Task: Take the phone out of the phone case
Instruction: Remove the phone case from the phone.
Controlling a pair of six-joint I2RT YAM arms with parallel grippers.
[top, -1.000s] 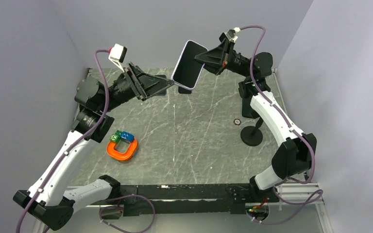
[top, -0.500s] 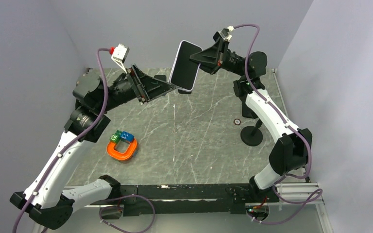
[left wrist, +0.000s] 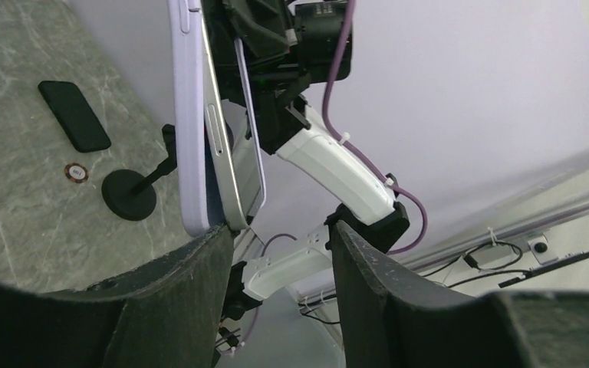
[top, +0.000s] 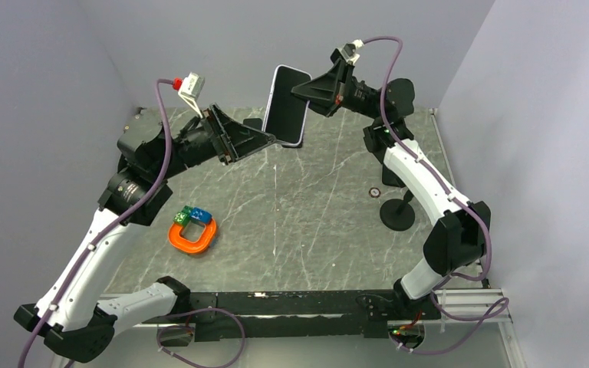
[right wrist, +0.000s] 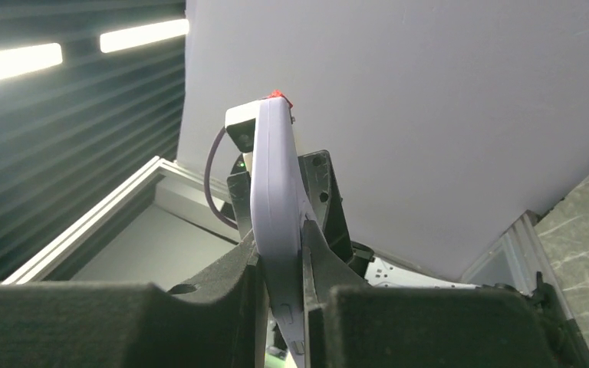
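Aloft, well off the table [top: 330, 215]: the right gripper [top: 301, 90] is clenched on the phone case [top: 294, 142], pinching it across its thin side about a third of the way down from the upper end. On my right wrist feed the lilac edge of the case [right wrist: 274, 199] runs straight up out of the fingers.

Long axis is near upright, leaning a little. The upper end rises above the right fingertips and the lower end hangs below them, toward the left gripper [top: 272, 140]. The dark screen of the phone [top: 285, 103] faces the top camera.

Left gripper is released, jaws apart with nothing clamped between them. On my left wrist feed the case's lower corner [left wrist: 192, 218] sits at the tip of one finger [left wrist: 199, 268], and the other finger stands clear of it. There the silver-edged phone [left wrist: 222, 153] angles away from the lilac back toward its lower end. Whether it is fully free of the case I cannot tell.

An orange ring [top: 192, 234] lies on the table well below the left gripper.
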